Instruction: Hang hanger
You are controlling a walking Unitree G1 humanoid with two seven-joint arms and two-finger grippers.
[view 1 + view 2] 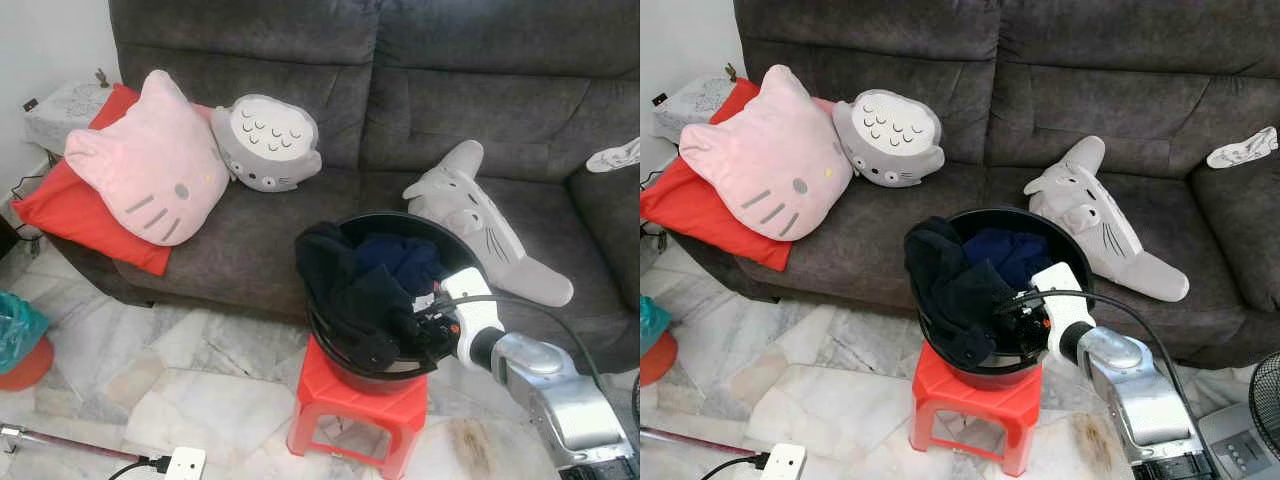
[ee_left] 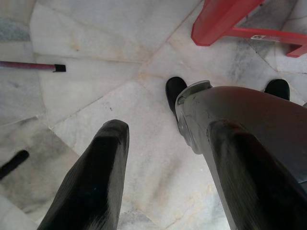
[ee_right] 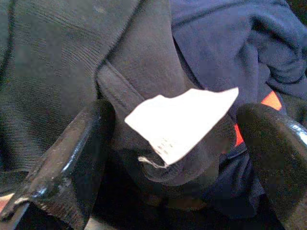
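Two garments fill a black bucket (image 1: 330, 345) that stands on a red stool (image 1: 355, 405) on the marble floor (image 1: 200, 380) before a grey sofa (image 1: 420, 110): a black garment (image 1: 345, 290) draped over the bucket's near-left rim and a navy one (image 1: 405, 258) lying deeper inside. The right gripper (image 3: 172, 143) reaches into the bucket from the robot's right, its silver arm (image 1: 555, 395) and a black cable arching over the rim. In the right wrist view its two black fingers (image 3: 72, 158) stand apart on either side of a fold of the black garment that carries a white label (image 3: 180, 122); the fold lies between the fingers, but they are spread and not pressing it, so the gripper is released. No hanger can be made out among the clothes, so where it lies cannot be told. The left gripper (image 2: 163, 177) hangs low over the floor, its fingers parted and holding nothing, next to the robot's leg (image 2: 240, 129) and near a leg of the stool. On the sofa lie a pink cat pillow (image 1: 150, 160) on a red cushion (image 1: 60, 205), a grey round plush (image 1: 265, 140) touching the pillow, and a grey long plush (image 1: 480, 220) just behind the bucket.
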